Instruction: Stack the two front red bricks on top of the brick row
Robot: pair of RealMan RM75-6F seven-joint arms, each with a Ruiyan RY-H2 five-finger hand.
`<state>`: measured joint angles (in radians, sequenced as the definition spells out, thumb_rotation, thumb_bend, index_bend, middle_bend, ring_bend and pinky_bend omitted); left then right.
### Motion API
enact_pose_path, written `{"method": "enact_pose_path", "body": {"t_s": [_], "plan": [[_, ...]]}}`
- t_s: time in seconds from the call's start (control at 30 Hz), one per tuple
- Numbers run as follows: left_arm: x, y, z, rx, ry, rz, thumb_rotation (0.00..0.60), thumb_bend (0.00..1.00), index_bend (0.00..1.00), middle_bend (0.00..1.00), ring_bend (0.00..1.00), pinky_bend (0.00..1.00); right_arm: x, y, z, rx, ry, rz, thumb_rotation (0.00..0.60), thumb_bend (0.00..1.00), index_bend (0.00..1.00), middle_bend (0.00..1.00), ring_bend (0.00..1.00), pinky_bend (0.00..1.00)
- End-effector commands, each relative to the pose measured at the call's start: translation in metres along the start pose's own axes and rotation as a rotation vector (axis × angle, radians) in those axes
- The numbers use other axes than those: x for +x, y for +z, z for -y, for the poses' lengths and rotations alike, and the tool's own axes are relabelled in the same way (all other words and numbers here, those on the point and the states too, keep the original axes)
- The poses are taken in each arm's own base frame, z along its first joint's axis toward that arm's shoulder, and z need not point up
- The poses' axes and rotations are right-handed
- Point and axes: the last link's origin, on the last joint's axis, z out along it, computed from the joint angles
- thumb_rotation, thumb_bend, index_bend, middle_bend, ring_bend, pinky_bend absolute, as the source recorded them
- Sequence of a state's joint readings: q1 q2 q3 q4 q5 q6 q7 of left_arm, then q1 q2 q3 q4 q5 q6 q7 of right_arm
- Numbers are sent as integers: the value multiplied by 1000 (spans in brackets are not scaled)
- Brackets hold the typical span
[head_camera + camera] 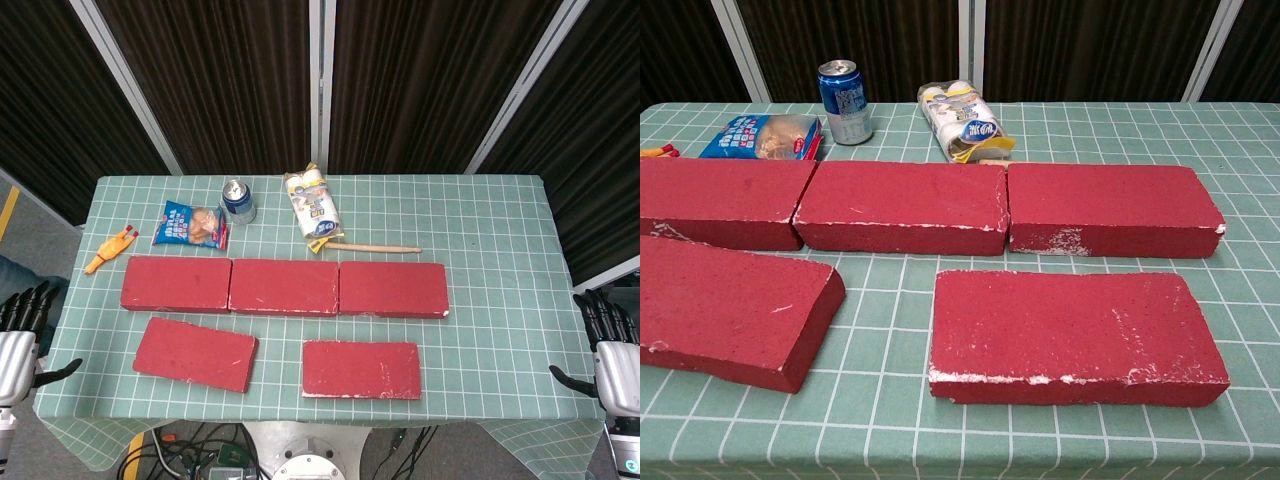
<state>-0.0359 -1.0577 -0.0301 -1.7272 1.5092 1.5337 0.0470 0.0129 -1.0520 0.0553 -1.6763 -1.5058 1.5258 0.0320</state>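
Note:
Three red bricks form a row [285, 286] [902, 206] across the middle of the green checked table [500, 230]. In front of it lie two more red bricks: the front left brick [195, 353] [725, 308], turned slightly askew, and the front right brick [361, 368] [1072, 334], lying square to the row. My left hand [18, 345] hangs off the table's left edge, fingers spread, holding nothing. My right hand [608, 350] hangs off the right edge, likewise spread with nothing in it. Neither hand shows in the chest view.
Behind the row lie a blue snack bag [190, 225] [764, 137], a blue can [238, 200] [845, 101], a white-and-yellow packet [313, 208] [965, 122], a wooden stick [375, 248] and a small orange toy [110, 249].

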Motion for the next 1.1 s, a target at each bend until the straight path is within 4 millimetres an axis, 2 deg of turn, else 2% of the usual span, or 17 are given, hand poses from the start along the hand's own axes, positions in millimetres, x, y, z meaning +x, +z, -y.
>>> {"method": "enact_pose_path", "body": {"t_s": [0.03,0.3,0.6,0.8,1.1], "plan": [[0,0,0,0,-1,0,600,0,39,0,0,0,0,0,0,-1,0,0,600,0,0,0,0,0],[-1,-1,-3,-15,-8,14,600,0,39,0,0,0,0,0,-1,-4,0,-2,600,0,0,0,0,0],[0,1,-21,-123,-12,111,600,0,38,0,0,0,5,4,0,-4,6,-11,600,0,0,0,0,0],[-6,3,-41,-227,-5,216,600,0,38,0,0,0,12,8,3,4,1,-25,600,0,0,0,0,0],[-31,17,-80,-336,20,382,600,0,38,0,0,0,15,13,3,2,10,-27,600,0,0,0,0,0]]}}
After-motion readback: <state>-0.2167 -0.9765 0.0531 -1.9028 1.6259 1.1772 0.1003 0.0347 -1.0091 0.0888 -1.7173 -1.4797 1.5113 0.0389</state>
